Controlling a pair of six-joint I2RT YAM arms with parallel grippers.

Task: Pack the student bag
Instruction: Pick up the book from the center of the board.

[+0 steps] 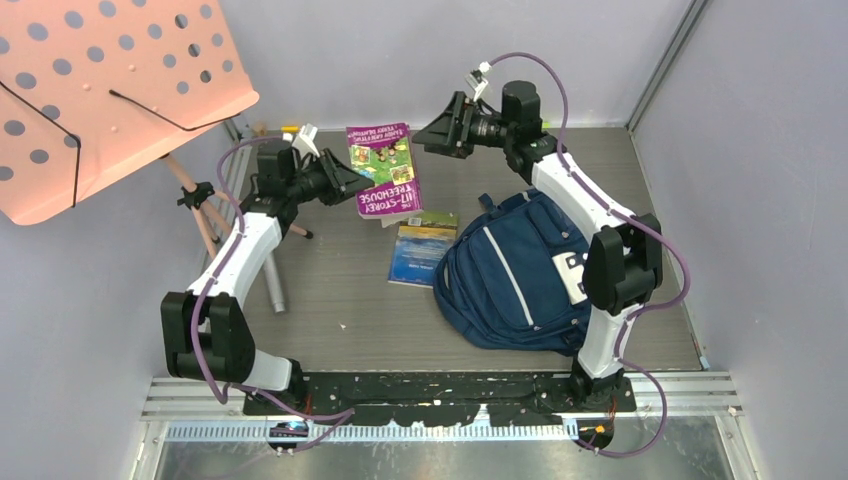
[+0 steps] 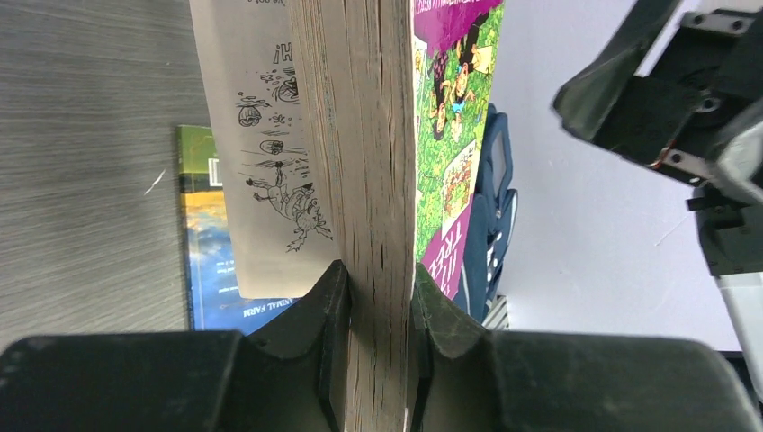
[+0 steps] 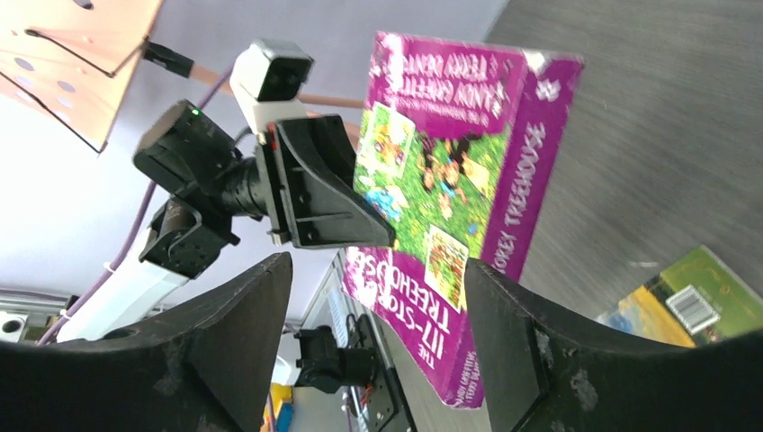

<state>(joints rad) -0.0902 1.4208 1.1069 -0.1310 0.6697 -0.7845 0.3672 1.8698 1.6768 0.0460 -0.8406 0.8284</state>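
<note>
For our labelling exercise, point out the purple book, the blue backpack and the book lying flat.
purple book (image 1: 385,170), top view, front cover
blue backpack (image 1: 480,285), top view, front pocket fabric
flat book (image 1: 420,258), top view, blue cover

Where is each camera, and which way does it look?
Top external: above and behind, looking down on the navy blue fabric backpack; both arms show.
Left wrist: on that wrist, looks along the left pincer, shut on the purple paperback book.
Right wrist: on that wrist, faces that book's cover past the open right pincer.
Shared: all show the book.
</note>
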